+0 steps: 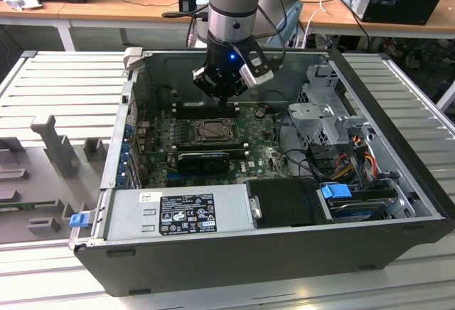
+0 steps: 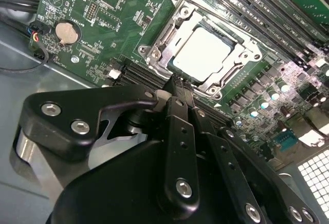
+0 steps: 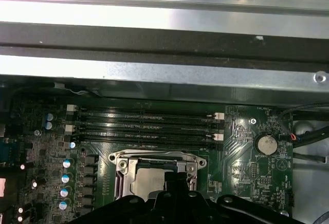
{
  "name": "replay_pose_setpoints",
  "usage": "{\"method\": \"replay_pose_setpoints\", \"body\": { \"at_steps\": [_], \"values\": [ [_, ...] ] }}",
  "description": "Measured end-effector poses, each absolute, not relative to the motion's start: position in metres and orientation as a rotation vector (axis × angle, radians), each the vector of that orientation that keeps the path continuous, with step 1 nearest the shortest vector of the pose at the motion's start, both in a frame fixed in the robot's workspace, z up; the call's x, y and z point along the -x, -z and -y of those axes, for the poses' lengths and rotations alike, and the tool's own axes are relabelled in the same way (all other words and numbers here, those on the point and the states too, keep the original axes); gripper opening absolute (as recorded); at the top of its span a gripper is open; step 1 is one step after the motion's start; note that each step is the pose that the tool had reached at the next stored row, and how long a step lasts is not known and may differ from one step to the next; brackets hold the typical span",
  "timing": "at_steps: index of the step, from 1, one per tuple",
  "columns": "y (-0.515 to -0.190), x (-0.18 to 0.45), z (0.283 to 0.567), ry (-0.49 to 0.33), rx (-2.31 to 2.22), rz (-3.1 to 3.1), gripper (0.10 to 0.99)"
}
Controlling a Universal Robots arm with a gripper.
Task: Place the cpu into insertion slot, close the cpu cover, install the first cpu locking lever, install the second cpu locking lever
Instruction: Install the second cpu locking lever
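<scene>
The open computer case [image 1: 398, 203] holds the green motherboard [image 1: 266, 155] on its floor, and the insertion slot [image 1: 213, 131] sits near the middle of that board, just beside the long black memory slots [image 1: 202, 113]; the cpu [image 2: 204, 52] lies flat inside the slot, its pale face showing through the window of the cpu cover [image 2: 234, 64], which lies down over it; the gripper [image 2: 176, 82] hangs just above the slot's edge with its dark fingers [image 2: 177, 111] drawn together and clamped on nothing; the exterior view shows the whole case, with a grey power box [image 1: 178, 214] along its near wall and a drive cage [image 1: 320, 114] toward the exterior view's right of the slot; both wrist views show a round coin battery [image 3: 266, 144] on the board near the slot; the first wrist view shows the case's metal wall [image 3: 164, 70] beyond the memory slots.
</scene>
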State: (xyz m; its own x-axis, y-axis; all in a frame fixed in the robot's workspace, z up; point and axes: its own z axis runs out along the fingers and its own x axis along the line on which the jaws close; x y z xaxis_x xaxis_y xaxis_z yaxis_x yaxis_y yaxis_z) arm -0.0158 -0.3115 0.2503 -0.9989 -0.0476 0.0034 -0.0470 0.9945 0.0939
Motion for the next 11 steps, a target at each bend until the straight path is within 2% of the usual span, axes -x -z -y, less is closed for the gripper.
{"method": "replay_pose_setpoints", "body": {
  "at_steps": [11],
  "values": [
    [-0.2565,0.0158,0.3135,0.145,-0.074,3.132,0.106]
  ]
}}
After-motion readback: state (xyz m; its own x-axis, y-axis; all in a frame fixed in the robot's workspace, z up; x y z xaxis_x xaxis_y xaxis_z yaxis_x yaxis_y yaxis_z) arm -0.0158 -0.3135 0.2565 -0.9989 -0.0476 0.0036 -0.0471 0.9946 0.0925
